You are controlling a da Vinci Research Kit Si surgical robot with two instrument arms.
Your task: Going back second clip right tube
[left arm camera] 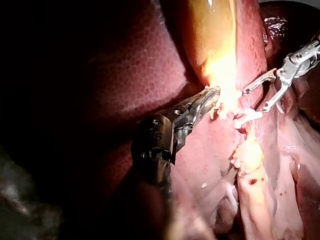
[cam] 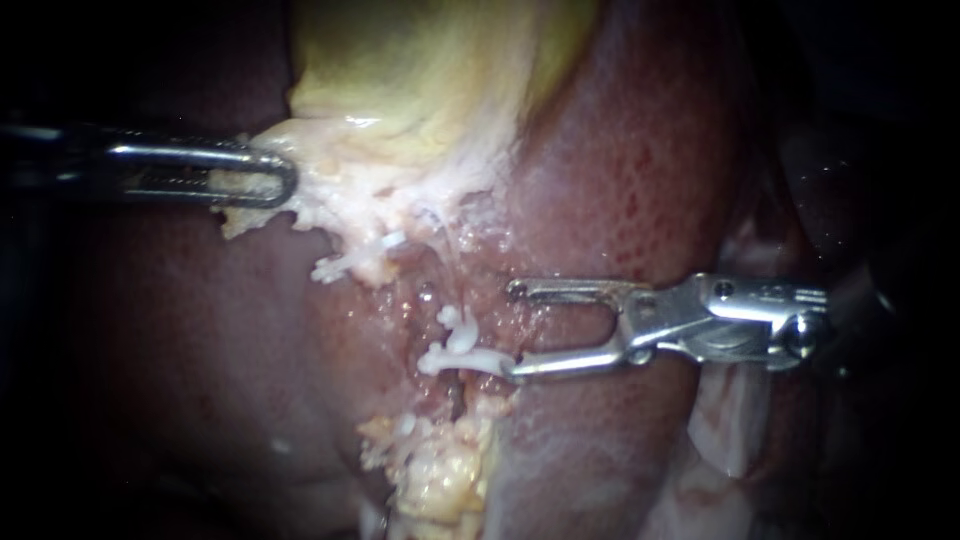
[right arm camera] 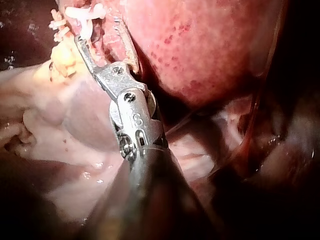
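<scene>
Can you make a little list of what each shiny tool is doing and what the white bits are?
left instrument: shut on pale tissue at the gallbladder's edge
right instrument: open, gripping nothing, lower tip beside the near white clip
far white clip: closer to the left instrument
liver: dark red, all around

Right tube (cam: 451, 392): seen only as a short, dark reddish stretch running up and down in the raw groove of the liver (cam: 620, 180); the rest is hidden. Two white clips sit close together at its upper end. Upper clip (cam: 452, 320): small, knobbly. Lower clip (cam: 462, 358): longer, lying crosswise to the tube, its ends standing out on both sides. The wrist views show it as a white bar (left arm camera: 246, 117) (right arm camera: 85, 11).
</scene>
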